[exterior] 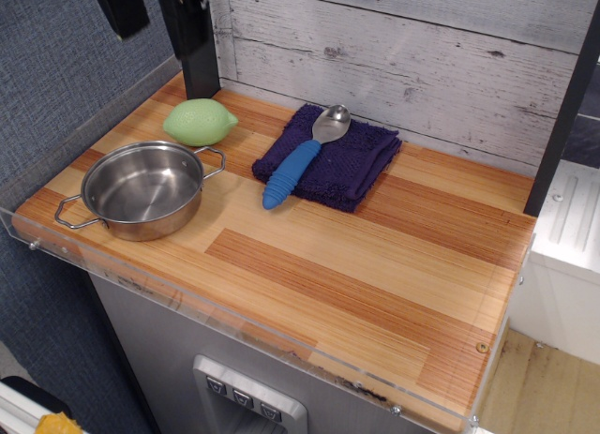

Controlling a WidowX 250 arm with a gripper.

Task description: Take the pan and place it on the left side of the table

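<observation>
On table (pixel 375 265): one pan (pixel 142 188) (left), one lemon (pixel 199 122), one spoon (pixel 305 157).

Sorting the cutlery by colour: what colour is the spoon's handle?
Blue, with a ribbed grip; the spoon lies on the purple cloth. Only view: observation.image.

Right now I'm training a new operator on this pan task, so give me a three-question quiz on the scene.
1. True or false: the pan stands on the left part of the table.
2. What lies on the purple cloth? A) the green lemon B) the blue-handled spoon C) nothing
3. Fill in: the pan holds ____.

Key: 1 true. 2 B. 3 nothing; its inside is bare. The gripper shows only in part at the top edge, clear of the pan.
</observation>
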